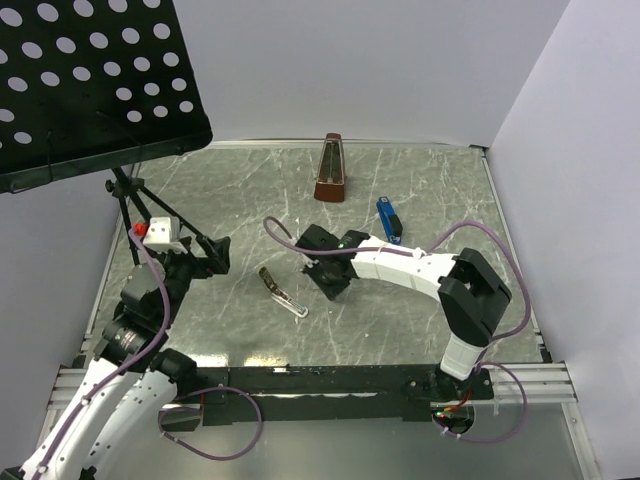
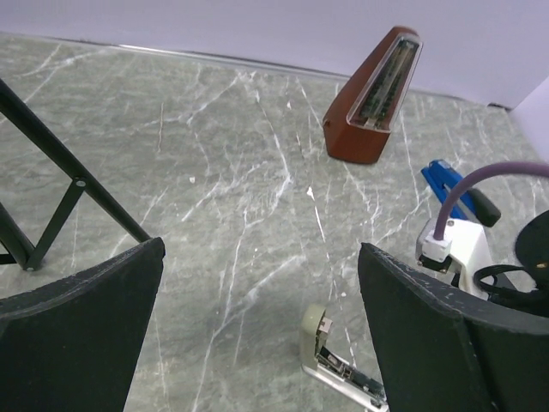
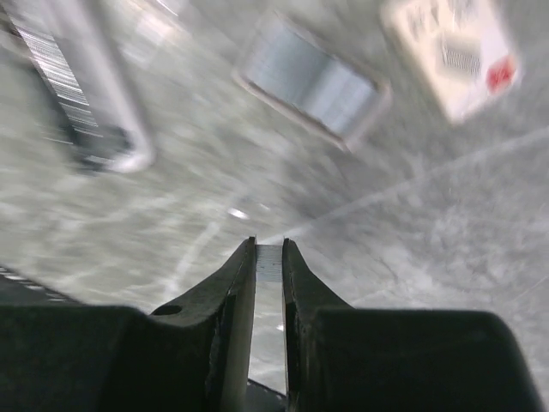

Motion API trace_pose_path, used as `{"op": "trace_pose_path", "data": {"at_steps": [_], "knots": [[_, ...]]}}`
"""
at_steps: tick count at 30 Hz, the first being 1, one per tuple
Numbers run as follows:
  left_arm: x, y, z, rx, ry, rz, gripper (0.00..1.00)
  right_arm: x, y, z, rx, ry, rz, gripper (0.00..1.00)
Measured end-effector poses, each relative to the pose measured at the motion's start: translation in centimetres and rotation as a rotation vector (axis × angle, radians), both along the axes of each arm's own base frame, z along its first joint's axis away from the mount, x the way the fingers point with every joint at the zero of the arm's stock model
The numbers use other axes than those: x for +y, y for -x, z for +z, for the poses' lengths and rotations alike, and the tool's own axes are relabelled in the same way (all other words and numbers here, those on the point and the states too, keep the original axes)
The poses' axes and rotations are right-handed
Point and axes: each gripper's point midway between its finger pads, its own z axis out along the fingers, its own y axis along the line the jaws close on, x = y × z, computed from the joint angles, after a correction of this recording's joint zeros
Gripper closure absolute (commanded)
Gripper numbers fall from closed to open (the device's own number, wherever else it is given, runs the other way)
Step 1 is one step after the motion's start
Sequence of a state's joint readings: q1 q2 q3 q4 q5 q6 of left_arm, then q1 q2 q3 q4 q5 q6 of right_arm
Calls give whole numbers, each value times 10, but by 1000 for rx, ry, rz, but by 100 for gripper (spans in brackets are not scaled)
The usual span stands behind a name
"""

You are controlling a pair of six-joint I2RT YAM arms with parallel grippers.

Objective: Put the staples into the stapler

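A thin silvery strip of staples (image 3: 268, 262) is pinched between the right fingers (image 3: 230, 296) above the worktop (image 3: 429, 215); the opened grey metal stapler (image 1: 283, 292) is not yet loaded (left fingers (image 2: 86, 326) spread wide, empty)

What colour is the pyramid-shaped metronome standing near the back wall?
The metronome is reddish brown, with a glassy front. The left wrist view shows it best.

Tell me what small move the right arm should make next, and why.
Probably swing the right tool left, toward the open stapler. It looks pinched on a thin silvery strip of staples, and the stapler's bare rail lies off to that side, not yet under the strip.
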State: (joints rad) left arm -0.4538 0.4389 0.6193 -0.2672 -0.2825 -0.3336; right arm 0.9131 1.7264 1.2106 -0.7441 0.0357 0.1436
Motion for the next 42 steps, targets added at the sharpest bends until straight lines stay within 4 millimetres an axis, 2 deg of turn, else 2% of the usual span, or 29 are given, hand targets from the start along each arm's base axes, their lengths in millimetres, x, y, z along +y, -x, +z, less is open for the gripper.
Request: {"op": "trace_pose_path", "data": {"at_steps": [7, 11, 14, 24, 33, 42], "knots": [[9, 7, 12, -63, 29, 27, 1, 58, -10, 42, -113, -157, 98, 87], [17, 12, 18, -99, 46, 56, 1, 79, -13, 55, -151, -209, 136, 87], [22, 15, 24, -128, 61, 79, 1, 94, -15, 56, -169, -235, 170, 87], [25, 14, 25, -137, 66, 96, 1, 108, -12, 29, -133, -229, 233, 87], [26, 14, 24, -137, 65, 102, 1, 122, -10, 31, -128, -287, 267, 87], [26, 14, 24, -137, 65, 102, 1, 125, -7, 17, -98, -278, 278, 87]]}}
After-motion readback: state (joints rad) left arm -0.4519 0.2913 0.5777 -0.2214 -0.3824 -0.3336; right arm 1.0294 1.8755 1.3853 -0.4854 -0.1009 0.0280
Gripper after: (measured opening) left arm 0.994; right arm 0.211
